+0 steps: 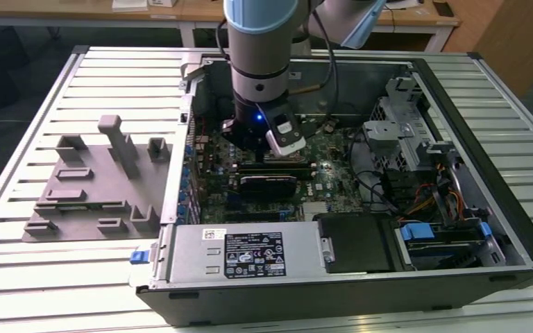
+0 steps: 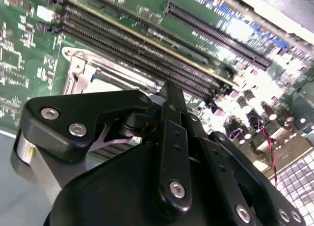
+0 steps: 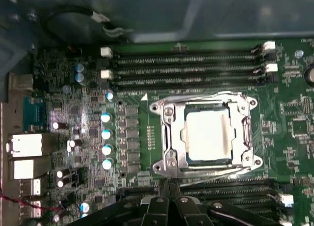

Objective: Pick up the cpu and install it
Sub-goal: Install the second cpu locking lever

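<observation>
In the exterior view, one arm reaches down into one open computer case (image 1: 488,229) lying on a slatted desk (image 1: 26,277). The tool (image 1: 264,158) hangs over the motherboard (image 1: 336,194) near the case's middle; its tips are hidden behind the arm's own body. At nine o'clock from the case lies one grey moulded fixture (image 1: 91,187). Inside the case, a power supply (image 1: 248,253) fills the six o'clock edge.

In the second wrist view, the tool's black linkages block most of the board; part of the socket frame (image 2: 81,73) peeks out behind them, with long slots (image 2: 216,32) beyond.

In the first wrist view, one cpu (image 3: 208,136) sits seated inside the socket's metal frame, shiny top showing. Four memory slots (image 3: 186,66) run at twelve o'clock from it. The tool's fingers (image 3: 164,199), at six o'clock from the socket, meet narrowly, holding nothing.
</observation>
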{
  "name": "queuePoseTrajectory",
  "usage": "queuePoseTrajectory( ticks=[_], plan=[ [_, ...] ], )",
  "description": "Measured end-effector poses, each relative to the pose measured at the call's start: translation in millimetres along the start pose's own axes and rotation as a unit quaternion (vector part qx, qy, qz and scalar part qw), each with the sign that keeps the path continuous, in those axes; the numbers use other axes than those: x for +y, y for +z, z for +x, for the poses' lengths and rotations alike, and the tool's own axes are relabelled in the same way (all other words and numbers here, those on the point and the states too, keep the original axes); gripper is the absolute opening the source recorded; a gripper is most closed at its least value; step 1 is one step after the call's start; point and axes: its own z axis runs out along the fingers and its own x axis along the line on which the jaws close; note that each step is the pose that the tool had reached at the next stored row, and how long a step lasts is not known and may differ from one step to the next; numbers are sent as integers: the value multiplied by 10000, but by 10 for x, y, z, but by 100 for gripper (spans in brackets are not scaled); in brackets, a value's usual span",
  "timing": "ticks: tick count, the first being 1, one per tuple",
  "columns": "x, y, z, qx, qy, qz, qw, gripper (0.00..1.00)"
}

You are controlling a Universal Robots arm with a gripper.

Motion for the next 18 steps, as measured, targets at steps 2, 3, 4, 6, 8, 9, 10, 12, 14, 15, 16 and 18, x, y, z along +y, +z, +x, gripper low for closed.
queuePoseTrajectory(
  ticks=[2, 3, 4, 6, 8, 9, 10, 12, 14, 15, 16, 18],
  plan=[
    [-22, 5, 3, 6, 2, -64, 10000, 11],
    [-38, 10, 5, 8, 3, -96, 10000, 11],
    [-55, 16, 7, 10, 4, -127, 9999, 11],
    [-89, 24, 9, 15, 7, -197, 9998, 11],
    [-120, 29, 11, 21, 10, -285, 9996, 11],
    [-135, 33, 12, 24, 11, -330, 9995, 11],
    [-149, 37, 14, 28, 11, -370, 9993, 11],
    [-164, 48, 21, 32, 14, -440, 9990, 11],
    [-170, 64, 27, 37, 16, -503, 9987, 11],
    [-171, 72, 28, 39, 17, -534, 9986, 11],
    [-172, 79, 30, 40, 18, -562, 9984, 11],
    [-173, 96, 34, 43, 18, -599, 9982, 11]
  ],
)
